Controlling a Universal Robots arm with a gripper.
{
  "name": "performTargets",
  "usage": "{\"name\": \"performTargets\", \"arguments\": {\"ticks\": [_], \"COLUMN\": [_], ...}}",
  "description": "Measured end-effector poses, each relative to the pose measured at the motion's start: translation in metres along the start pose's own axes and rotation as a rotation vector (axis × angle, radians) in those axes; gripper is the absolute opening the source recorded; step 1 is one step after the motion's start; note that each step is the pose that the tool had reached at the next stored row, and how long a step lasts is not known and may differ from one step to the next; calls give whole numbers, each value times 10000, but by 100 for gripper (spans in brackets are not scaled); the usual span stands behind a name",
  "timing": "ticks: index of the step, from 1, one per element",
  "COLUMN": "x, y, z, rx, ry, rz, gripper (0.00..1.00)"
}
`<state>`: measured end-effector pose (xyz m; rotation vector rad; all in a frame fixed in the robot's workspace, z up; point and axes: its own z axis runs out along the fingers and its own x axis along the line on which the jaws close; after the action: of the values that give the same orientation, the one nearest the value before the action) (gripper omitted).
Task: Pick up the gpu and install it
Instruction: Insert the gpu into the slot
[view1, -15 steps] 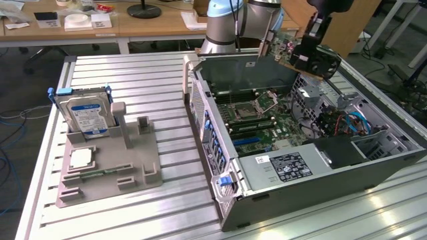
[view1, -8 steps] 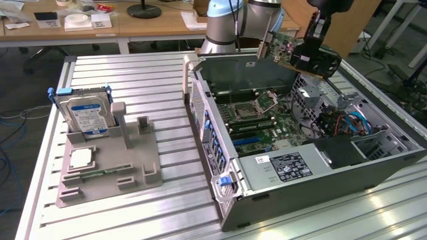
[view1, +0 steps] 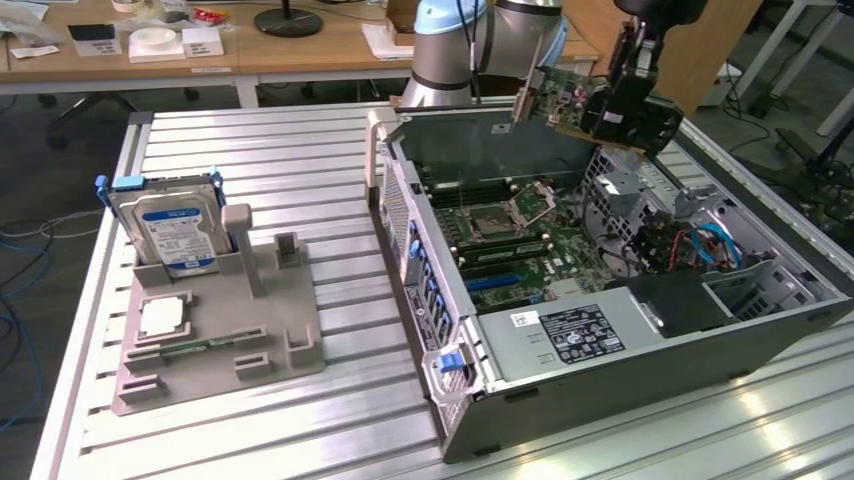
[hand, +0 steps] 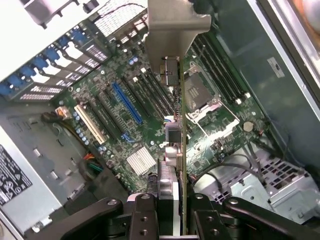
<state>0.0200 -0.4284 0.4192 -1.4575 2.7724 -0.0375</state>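
Gpu (view1: 574, 102): off the table, held in the air over the far end of the open computer case (view1: 747, 335), touching neither the case nor the board. In the exterior view the card hangs tilted, with its board side toward that view's left and the dark fan housing toward that view's right. The silvery end bracket (view1: 523, 98) is at the card's left end in that view.

Wrist view: gpu (hand: 176, 135) seen edge-on, running straight away from the camera. Its metal bracket (hand: 172, 25) is at the far end, over the motherboard (hand: 150, 125).

Gripper (view1: 625, 100): claw pinches the gpu, one finger on each face. In the wrist view the gripper (hand: 172, 212) has its black fingers (hand: 142, 215) pressed against both sides of the card's near end.

Beneath the card, wrist view:
- long blue expansion slot (hand: 126, 102), among black slots
- small finned heatsink (hand: 141, 161), near the card's edge
- empty CPU socket (hand: 197, 92), with memory slots (hand: 220, 70) beyond it
- coin cell (hand: 248, 126)

Case interior, exterior view: power supply (view1: 574, 335) at the near end, blue cables (view1: 714, 245) toward that view's right.

On the slatted metal table (view1: 267, 150), well apart from the case toward the exterior view's left, is a grey parts holder (view1: 220, 350). It carries:
- an upright hard drive with blue label (view1: 171, 232)
- a square processor chip (view1: 160, 316), lying flat
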Motion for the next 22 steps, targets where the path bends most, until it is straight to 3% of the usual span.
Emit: {"name": "performTargets", "arguments": {"ticks": [16, 22], "x": [0, 0], "y": [0, 0], "z": [0, 7], "rx": [8, 14], "ry": [-67, -87], "rz": [-2644, -3375], "gripper": [28, 28]}}
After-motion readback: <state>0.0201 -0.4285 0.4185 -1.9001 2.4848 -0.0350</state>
